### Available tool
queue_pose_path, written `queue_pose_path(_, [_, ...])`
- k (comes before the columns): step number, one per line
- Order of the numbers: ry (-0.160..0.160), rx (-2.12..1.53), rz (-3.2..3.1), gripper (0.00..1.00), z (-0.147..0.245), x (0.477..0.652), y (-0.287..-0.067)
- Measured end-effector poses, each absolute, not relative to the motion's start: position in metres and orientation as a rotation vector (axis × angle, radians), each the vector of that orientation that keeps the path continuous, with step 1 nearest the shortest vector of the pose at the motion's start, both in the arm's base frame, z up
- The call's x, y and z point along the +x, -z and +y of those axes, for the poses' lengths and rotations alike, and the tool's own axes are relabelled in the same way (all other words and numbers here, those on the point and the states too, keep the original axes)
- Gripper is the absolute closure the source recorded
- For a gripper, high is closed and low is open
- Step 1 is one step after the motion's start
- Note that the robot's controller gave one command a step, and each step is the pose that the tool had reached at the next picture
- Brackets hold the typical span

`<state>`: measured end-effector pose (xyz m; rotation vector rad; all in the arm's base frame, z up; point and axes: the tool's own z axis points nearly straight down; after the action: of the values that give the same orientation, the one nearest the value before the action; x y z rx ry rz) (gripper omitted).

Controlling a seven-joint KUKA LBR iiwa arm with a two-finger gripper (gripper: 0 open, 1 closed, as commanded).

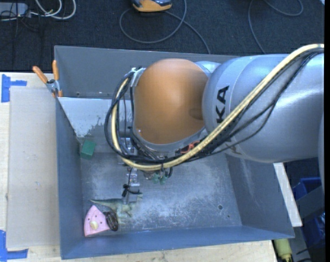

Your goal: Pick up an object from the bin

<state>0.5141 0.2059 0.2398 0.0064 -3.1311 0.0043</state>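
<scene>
My gripper (132, 186) reaches down from under the orange cover into the front left part of the bin. Its tip hangs just above a pale green toy animal (119, 205) that lies stretched out on the bin floor. Touching that toy, a pink wedge-shaped piece (94, 221) with small dots rests in the front left corner. A dark ring (111, 221) lies against the wedge's right edge. A small green block (87, 148) sits apart at the left wall, farther back.
The arm and its orange cover with looped cables hide the middle and back of the bin. The grey floor to the right of the toy is bare up to the right wall.
</scene>
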Motion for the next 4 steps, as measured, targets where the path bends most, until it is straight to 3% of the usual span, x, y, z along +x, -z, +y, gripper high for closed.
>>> queue_pose_path(1, [-0.001,-0.002,-3.139,0.00,0.204,0.516,-0.245])
queue_pose_path(2, [-0.001,0.259,-3.127,0.00,0.196,0.517,-0.202])
queue_pose_path(3, [0.000,0.572,-3.088,0.00,0.184,0.511,-0.108])
queue_pose_path(4, [0.001,0.784,-3.034,0.00,0.181,0.518,-0.090])
